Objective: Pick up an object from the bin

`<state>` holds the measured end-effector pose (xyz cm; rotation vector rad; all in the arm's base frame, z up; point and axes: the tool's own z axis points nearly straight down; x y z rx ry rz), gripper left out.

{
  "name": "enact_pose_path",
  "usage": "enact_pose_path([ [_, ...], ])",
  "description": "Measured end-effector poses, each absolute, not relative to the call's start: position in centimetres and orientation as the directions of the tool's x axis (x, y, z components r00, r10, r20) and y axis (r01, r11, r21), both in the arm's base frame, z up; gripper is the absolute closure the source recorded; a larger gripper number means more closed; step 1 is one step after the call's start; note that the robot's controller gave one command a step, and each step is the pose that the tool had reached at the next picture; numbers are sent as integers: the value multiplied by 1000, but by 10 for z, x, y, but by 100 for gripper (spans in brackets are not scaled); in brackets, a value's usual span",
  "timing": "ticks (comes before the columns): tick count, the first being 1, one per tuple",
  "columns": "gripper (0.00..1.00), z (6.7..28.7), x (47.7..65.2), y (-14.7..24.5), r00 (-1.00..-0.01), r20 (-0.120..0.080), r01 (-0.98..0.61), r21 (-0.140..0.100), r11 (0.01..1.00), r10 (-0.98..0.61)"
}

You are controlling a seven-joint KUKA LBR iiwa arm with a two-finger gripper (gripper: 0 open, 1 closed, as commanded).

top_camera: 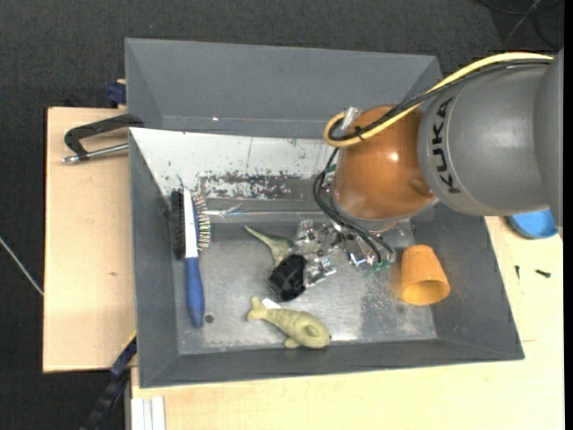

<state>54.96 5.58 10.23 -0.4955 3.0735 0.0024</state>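
Camera view: the big grey arm [501, 141] comes in from the right, w/ a round orange cover [385, 173] at its end and a yellow cable [466, 72] over the top. Under the cover the shiny gripper [329, 251] is low in the bin [148, 267], about the middle. Can't tell if it is open or shut, or if it has hold of anything. A small black lump [288, 279] lies just beside it on the bin floor, on the side away from the arm; they may touch, not sure. A thin greenish pointy thing [265, 238] pokes out just above the lump. Lower down, near the btm wall, lies a pale yellow fish [291, 322]. An orange cup [423, 276] lies on its side near the gripper, by the right wall. Far left: a brush [190, 258] w/ a blue handle, well apart from the rest
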Motion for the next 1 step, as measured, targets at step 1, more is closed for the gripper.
enact_pose_path([
  [1, 100, 125, 540, 45, -965, -7, -263, 0, 965, -263],
])
